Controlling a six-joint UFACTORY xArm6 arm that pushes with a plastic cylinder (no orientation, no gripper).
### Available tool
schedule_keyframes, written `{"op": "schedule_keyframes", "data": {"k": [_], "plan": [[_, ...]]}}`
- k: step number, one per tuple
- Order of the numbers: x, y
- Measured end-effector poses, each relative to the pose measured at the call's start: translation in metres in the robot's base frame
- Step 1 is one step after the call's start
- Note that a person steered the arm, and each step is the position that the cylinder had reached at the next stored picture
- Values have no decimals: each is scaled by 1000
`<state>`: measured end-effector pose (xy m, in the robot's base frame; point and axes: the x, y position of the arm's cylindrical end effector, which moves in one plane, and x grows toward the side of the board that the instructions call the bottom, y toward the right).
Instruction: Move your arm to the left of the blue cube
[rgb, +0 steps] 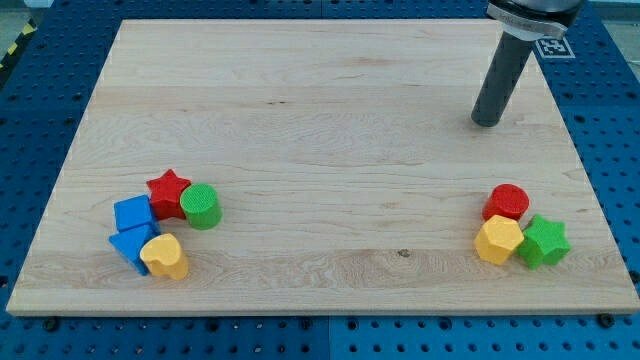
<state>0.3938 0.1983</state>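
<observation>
The blue cube lies near the board's bottom left corner, in a cluster with a red star, a green cylinder, a second blue block of irregular shape and a yellow heart. My tip rests on the board at the view's upper right, far to the right of the blue cube and well above it in the view.
A second cluster sits at the bottom right: a red cylinder, a yellow hexagon and a green star. The wooden board lies on a blue pegboard table.
</observation>
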Motion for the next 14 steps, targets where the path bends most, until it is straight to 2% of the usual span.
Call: {"op": "schedule_keyframes", "data": {"k": [1, 3, 5, 7, 8, 11, 12, 13, 14], "plan": [[3, 0], [36, -18], [101, -27], [124, -25], [122, -61], [19, -332], [20, -430], [58, -491], [123, -497]]}}
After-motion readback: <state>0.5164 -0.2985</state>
